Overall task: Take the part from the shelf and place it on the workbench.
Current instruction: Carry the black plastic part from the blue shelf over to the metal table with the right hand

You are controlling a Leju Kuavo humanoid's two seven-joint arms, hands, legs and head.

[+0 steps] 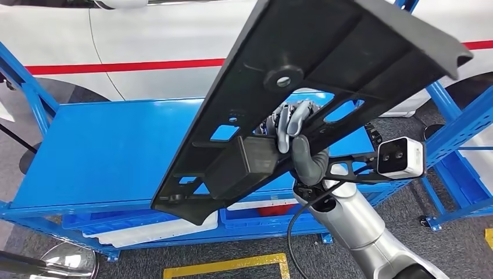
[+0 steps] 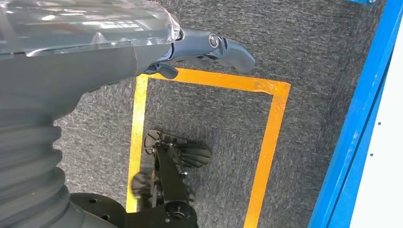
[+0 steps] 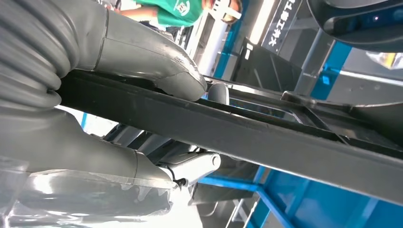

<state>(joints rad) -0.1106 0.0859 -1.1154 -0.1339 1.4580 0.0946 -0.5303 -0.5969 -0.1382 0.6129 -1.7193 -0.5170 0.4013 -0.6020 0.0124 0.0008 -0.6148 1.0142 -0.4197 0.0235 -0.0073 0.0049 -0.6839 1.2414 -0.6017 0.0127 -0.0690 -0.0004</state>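
Observation:
A long black plastic part with cut-outs and a boxy lug hangs tilted in the air over the blue workbench, reaching from lower left to upper right. My right hand grips it at its lower edge, the thumb on the near face and the fingers through an opening. In the right wrist view the thumb presses on the part's black bar. My left hand hangs over the grey floor, fingers loosely extended and holding nothing.
Blue shelf uprights stand at the right. A white car body with a red stripe lies beyond the workbench. Bins sit on the lower level. Yellow floor tape marks a square. A person in green stands far off.

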